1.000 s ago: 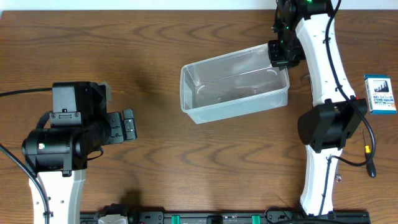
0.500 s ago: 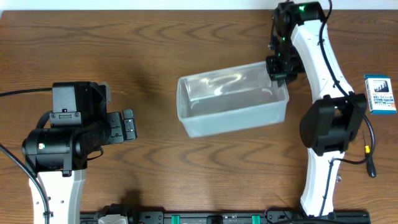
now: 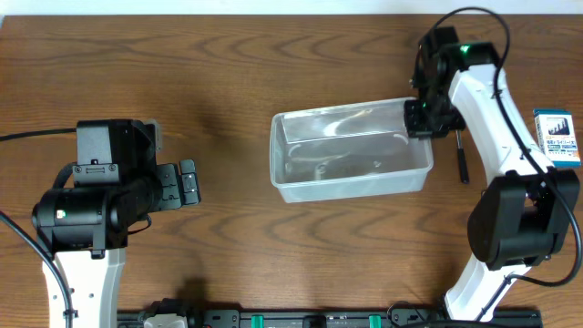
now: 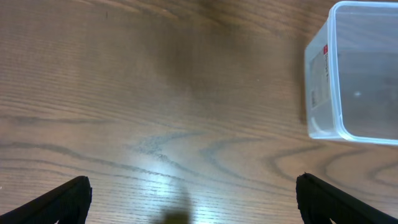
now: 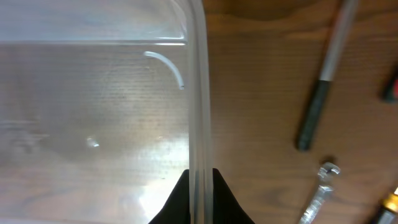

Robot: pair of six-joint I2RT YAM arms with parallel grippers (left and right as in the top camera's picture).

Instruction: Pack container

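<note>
Wooden table (image 3: 228, 73): right tool (image 5: 200, 179) pinches container (image 5: 93, 112) rim; left tool (image 4: 193, 186) spread wide, mostly cropped.

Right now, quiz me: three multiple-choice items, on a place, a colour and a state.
1. The right hand grips the container at its: A right wall; B left wall; C floor.
2. The small box near the table's right edge is: A red; B blue; C green.
3. The left hand is: A open; B shut on the container; C shut on the box.
Answers: A, its fingers pinch that wall; B, it shows blue overhead; A, its fingers stand apart over bare wood.
</note>
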